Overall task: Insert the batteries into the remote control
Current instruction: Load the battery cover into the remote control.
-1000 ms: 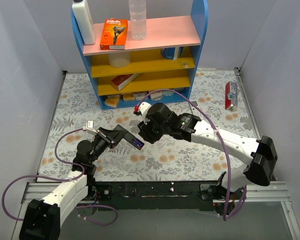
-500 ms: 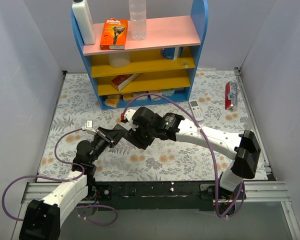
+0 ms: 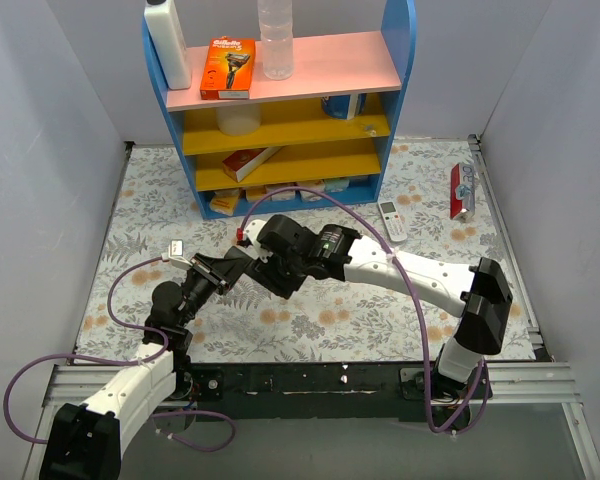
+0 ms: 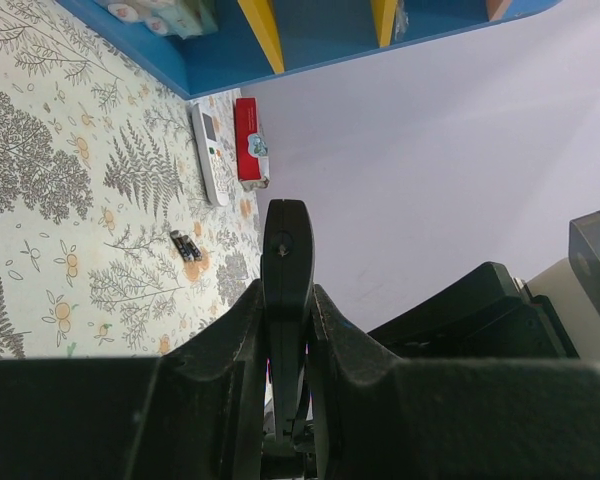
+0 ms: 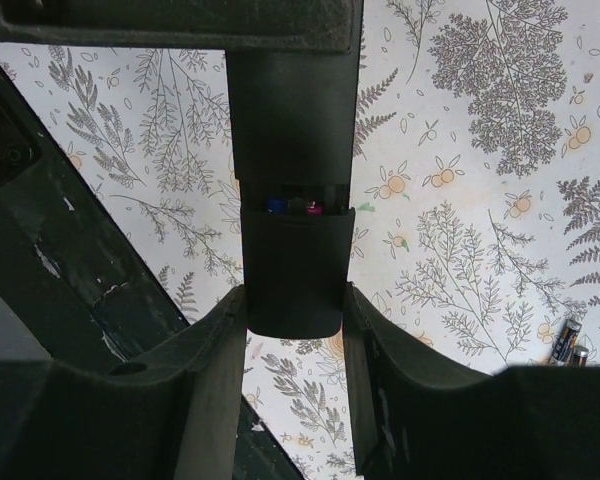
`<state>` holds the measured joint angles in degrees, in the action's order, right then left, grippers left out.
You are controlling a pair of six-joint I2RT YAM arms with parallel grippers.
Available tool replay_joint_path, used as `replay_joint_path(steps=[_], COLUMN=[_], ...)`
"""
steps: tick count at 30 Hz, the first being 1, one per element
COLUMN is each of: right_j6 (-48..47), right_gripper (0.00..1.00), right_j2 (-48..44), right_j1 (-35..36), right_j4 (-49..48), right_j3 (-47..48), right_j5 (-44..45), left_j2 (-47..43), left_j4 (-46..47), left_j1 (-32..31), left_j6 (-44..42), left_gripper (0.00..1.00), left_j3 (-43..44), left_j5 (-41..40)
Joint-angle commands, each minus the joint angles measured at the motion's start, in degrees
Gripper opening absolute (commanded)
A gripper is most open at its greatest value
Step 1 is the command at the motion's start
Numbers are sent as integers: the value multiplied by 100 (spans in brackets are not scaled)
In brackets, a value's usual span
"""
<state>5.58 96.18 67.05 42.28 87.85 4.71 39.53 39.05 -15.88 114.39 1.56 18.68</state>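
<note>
- The black remote [image 5: 295,120] was held off the flowered surface [image 3: 150,200] between the two arms. Its battery slot [image 5: 295,207] was partly open and showed blurred blue and purple batteries [image 5: 278,206] inside.
- Two loose batteries [image 5: 568,340] lay side by side on the surface, well apart from the black remote.
- The left pincer [image 4: 287,300] was closed tight on the black remote, one finger pressed to each flat face.
- The right pincer [image 5: 293,295] was closed to the width of the remote's lower end, its fingers [image 5: 215,380] lying against both sides.
- The blue shelf [image 3: 330,60] carried a white bottle [image 3: 167,42], an orange box [image 3: 227,67] and a clear bottle [image 3: 276,40] on its pink top. The yellow levels below held a white tub [image 3: 238,118] and a tilted red box [image 3: 250,162], and the blue bottom level held small packs [image 3: 225,200].
- A white remote [image 3: 392,220] lay near the foot of the shelf, and a red pack [image 3: 462,190] lay near the right wall.
- The right wrist view alone showed the open slot and what it held.
- The left wrist view saw the black remote edge-on, with the loose batteries, white remote and red pack beyond it.
- In the top view the two pincers met over the middle of the surface. There the slot could not be made out, and the loose batteries did not show.
</note>
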Motion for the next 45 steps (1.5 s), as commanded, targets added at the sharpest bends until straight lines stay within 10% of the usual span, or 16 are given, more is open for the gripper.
replay_joint_path(steps=[1, 45], right_j6=[-57, -14], right_gripper=[28, 44], right_j2=[93, 744], right_j1=[63, 98], right_j4=[87, 799], right_j3=[337, 1225], right_j5=[56, 364], left_j2=[-95, -209], left_j4=[208, 402], left_j1=[-20, -20], left_j6=[277, 690], left_gripper=[0, 0], left_j3=[-429, -508], left_j5=[-22, -22])
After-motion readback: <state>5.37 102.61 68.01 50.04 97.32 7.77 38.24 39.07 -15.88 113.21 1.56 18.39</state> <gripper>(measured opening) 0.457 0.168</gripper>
